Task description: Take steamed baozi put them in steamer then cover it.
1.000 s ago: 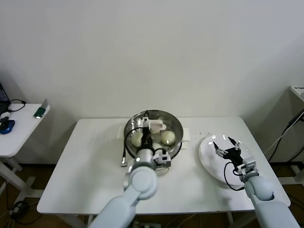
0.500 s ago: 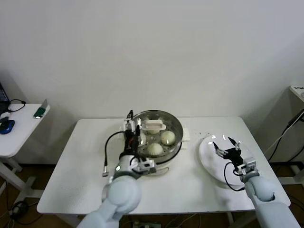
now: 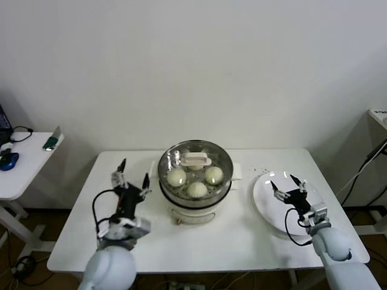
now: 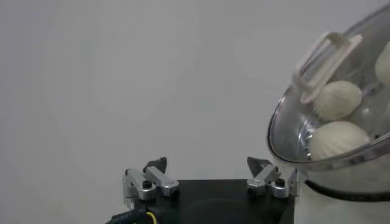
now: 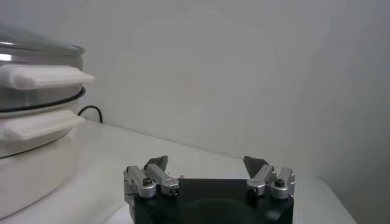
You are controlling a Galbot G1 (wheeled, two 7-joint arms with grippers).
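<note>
While only my right arm sits low, I see the left gripper [image 3: 130, 181] spread wide and empty beside the round shiny steel steamer [image 3: 195, 187], the right gripper [image 3: 289, 184] likewise over the flat white plate [image 3: 264, 202]. Beyond, cream-white baozi [image 3: 197, 188] lie under the clear glass cover [image 3: 196, 161].

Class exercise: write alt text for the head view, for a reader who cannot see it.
A steel steamer at the middle of a white table holds cream-white baozi under a clear glass cover. The left pincer stands open beside the steamer, and the right pincer is open over an empty white plate.
</note>
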